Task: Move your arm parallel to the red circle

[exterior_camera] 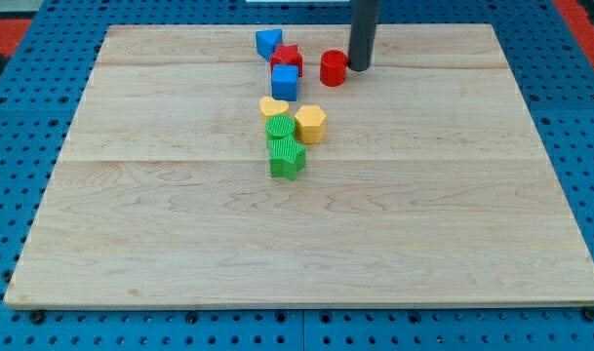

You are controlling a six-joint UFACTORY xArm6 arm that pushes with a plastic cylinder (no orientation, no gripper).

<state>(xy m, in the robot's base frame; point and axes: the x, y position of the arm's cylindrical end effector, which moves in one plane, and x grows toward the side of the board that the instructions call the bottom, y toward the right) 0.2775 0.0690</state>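
Note:
The red circle [333, 68] stands near the view's top, just right of the block cluster. My tip [359, 66] rests on the board right beside it, on the red circle's right, about level with it and almost touching. The rod rises from there out of the view's top. Left of the red circle are a red star [288, 57], a blue triangle [268, 42] and a blue cube [285, 82].
Below the blue cube lie a yellow heart [273, 105], a yellow hexagon [310, 124], a green circle [280, 127] and a green star [287, 156]. The wooden board [306, 244] sits on a blue pegboard with red strips at the top corners.

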